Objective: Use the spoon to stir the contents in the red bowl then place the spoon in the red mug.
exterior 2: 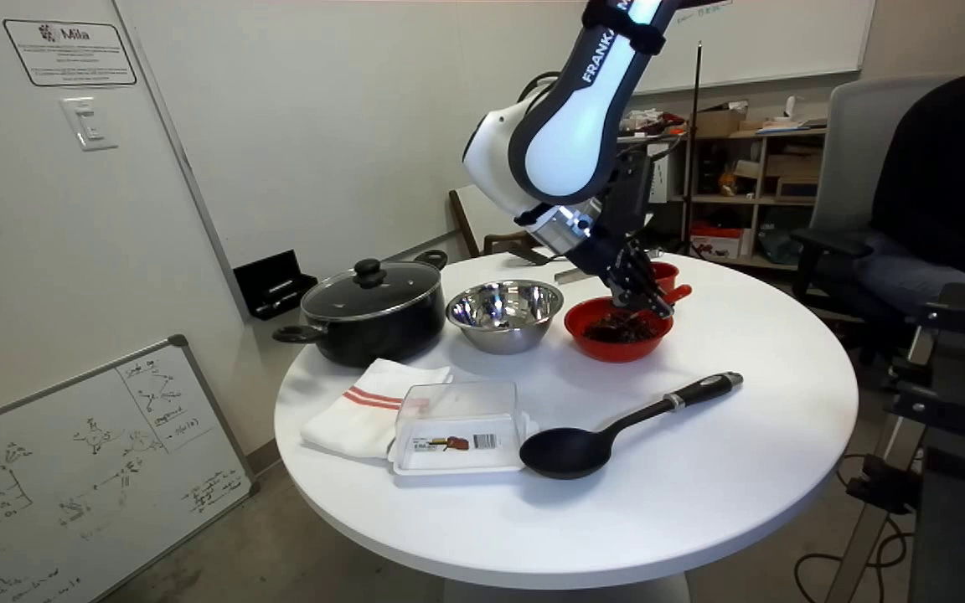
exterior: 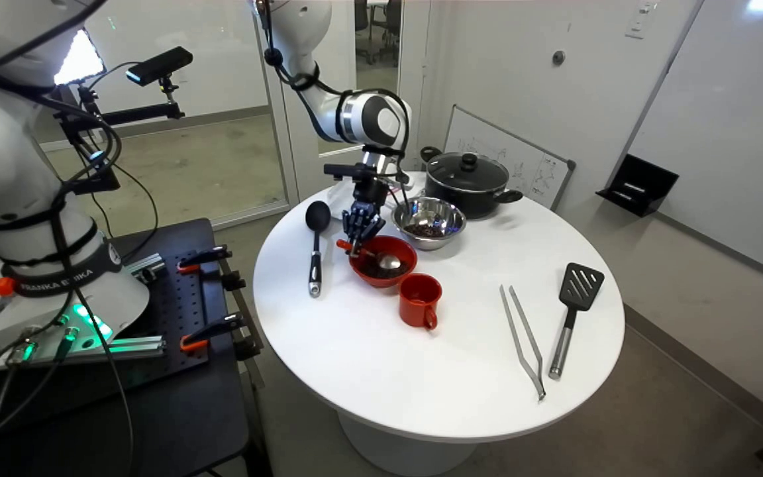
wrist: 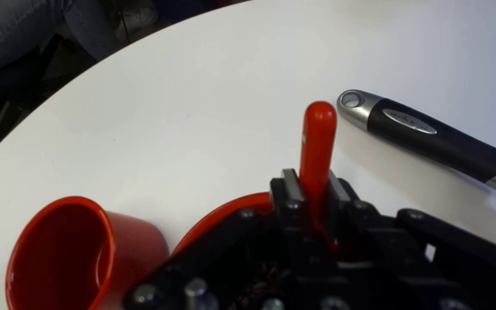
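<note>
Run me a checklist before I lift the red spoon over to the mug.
1. Tool gripping red spoon: ok, jaws closed on it.
2. Red spoon clear of red bowl: not ok, its head is inside.
3. Contents stirred enough: cannot tell.
4. Mug upright: ok, mouth facing up.
5. Black spoon out of the way: ok, lying apart from red bowl and mug.

The white base (exterior: 113,297) occupies the left of the frame in an exterior view; the arm (exterior: 302,32) slants down from the upper middle and bends at the wrist (exterior: 360,118), the end effector (exterior: 354,248) pointing downward. In the wrist view, the fingers (wrist: 293,187) stand clamped nearly together, right of centre.
</note>
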Tool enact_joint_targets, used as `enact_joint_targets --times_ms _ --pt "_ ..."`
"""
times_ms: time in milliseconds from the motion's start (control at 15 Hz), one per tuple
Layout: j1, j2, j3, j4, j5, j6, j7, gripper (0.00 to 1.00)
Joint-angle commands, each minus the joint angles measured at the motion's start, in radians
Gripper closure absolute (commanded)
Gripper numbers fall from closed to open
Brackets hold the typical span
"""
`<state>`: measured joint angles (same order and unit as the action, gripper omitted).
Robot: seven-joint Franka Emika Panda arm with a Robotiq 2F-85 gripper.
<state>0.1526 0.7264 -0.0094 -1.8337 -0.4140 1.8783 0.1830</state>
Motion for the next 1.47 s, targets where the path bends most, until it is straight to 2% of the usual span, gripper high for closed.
enact_joint_targets --times_ms 0,133,400,933,1067,1400 --pt "-0.009 -0.012 0.034 -0.022 0.025 0.042 -0.094 0.96" --pt "-0.002 -0.017 0.044 -0.031 0.025 0.044 -0.126 0.96" --pt "0.028 -0.015 0.024 -0.022 0.000 -0.053 -0.102 0.96" --pt "0.031 -0.005 -0.002 -0.005 -0.054 -0.189 -0.079 0.96" --pt "0.025 0.000 -0.005 0.001 -0.058 -0.196 -0.076 0.96" --pt "0.021 0.007 -0.026 0.020 -0.065 -0.118 0.001 0.96"
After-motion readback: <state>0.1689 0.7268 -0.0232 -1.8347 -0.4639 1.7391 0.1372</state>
